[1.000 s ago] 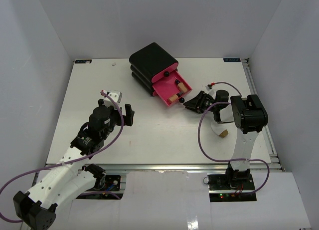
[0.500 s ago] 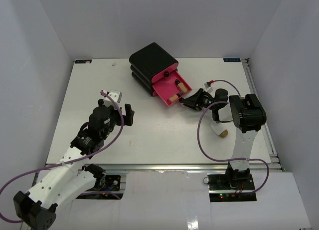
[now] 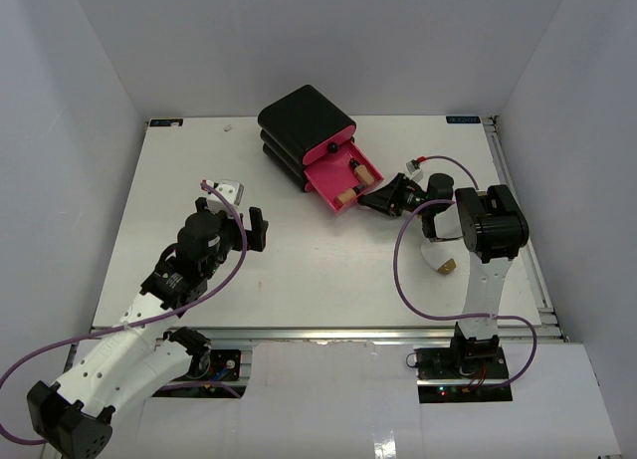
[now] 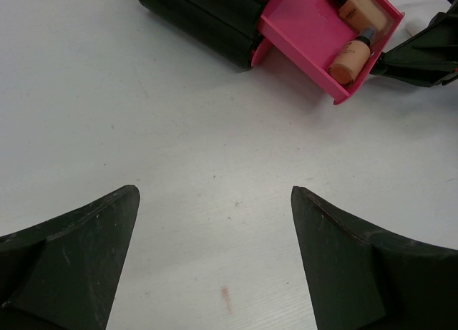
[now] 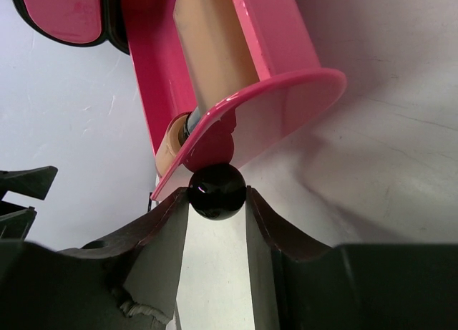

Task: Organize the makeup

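Right claw (image 5: 217, 201) closed on drawer knob (image 5: 217, 190); left claw (image 4: 215, 258) open, empty. Makeup bottles (image 4: 351, 58) at its 1 o'clock: likely light, rigid, slick; grip mid-body.

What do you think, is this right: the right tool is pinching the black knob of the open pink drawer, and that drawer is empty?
Not quite. The pink drawer is not empty: the left wrist view shows two tan bottles lying in it. The rest holds: the right tool is pinching the drawer's black knob.
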Motion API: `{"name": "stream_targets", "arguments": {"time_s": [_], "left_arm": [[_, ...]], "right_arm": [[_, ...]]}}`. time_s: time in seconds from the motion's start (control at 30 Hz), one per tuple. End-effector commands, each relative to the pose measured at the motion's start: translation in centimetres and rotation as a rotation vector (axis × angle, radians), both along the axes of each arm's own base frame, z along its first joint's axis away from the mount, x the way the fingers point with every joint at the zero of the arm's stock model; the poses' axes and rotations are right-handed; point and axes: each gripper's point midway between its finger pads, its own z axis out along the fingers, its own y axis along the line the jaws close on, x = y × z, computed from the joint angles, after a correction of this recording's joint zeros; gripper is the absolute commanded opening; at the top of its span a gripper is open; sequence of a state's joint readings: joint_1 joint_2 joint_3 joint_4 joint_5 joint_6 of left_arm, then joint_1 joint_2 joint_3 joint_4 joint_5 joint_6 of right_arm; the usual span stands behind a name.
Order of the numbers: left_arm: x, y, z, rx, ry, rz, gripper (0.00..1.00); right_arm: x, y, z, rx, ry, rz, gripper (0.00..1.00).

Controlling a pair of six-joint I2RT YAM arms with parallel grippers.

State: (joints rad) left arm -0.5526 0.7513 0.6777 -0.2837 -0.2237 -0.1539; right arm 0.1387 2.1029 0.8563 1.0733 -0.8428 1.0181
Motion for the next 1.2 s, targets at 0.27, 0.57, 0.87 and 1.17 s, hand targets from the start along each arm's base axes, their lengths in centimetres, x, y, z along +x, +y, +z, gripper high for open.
{"name": "stream_targets", "arguments": {"time_s": [0.27,0.57,0.87,1.17], "left_arm": [[0.1,-0.1,0.2,-0.005,-0.011,-0.005,0.98],[0.1,-0.1,0.1,-0.005,-0.010,-0.010,0.98],[0.1,-0.2,0.1,-0.007,-0.008,-0.012,0.98],[0.2,-0.3,-0.1,-0.003,-0.002,-0.012,0.98]], "right_arm": [[0.9,0.9,2.6,0.019,-0.112,0.024,0.38],[1.3,0.9,5.6,0.040,-0.156,0.009,0.37],[1.8,0.9,7.3,0.044,-0.173,0.000,0.37],[3.0,1.1,8.1,0.038,-0.185,-0.007,0.38]]}}
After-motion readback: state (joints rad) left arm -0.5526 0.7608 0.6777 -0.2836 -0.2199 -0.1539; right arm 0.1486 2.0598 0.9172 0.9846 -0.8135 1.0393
